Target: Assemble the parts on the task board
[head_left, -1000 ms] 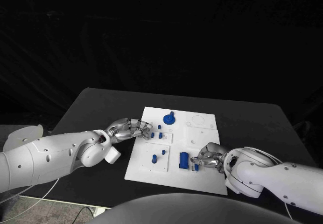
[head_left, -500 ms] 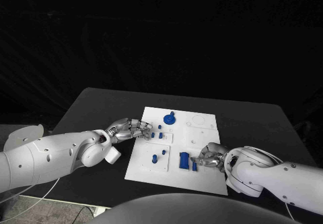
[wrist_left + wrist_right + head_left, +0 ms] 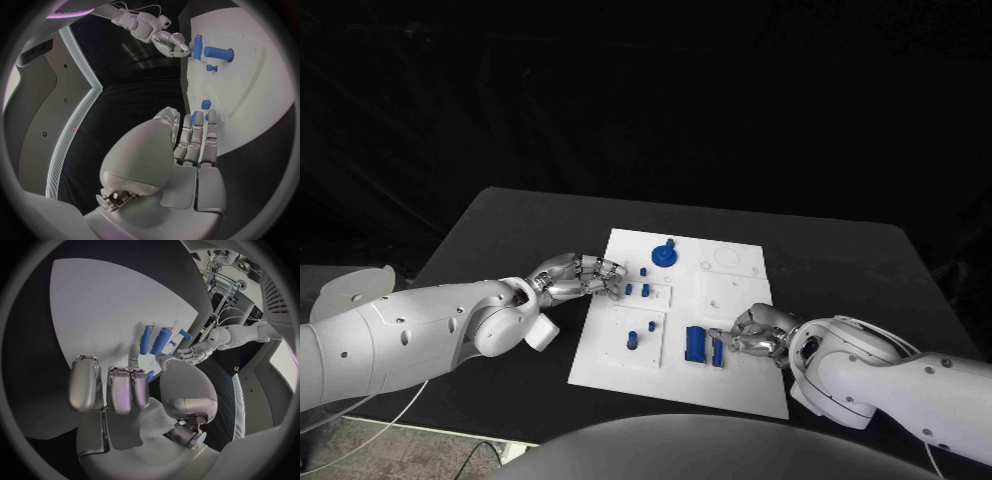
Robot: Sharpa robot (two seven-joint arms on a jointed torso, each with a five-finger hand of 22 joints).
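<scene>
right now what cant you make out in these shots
- Head view: whether the right hand still touches the narrow blue bar; its curled fingers cover the contact spot.
- Left wrist view: the full shape of the small blue part behind the left hand's fingertips; the fingers partly hide it.
- Head view: the holes on the task board are too small to read.

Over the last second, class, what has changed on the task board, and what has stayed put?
The right hand has drawn slightly back from the narrow blue part, which now lies bare beside the wider blue block. The left hand stays at the task board edge, and the round blue part has not moved.
</scene>
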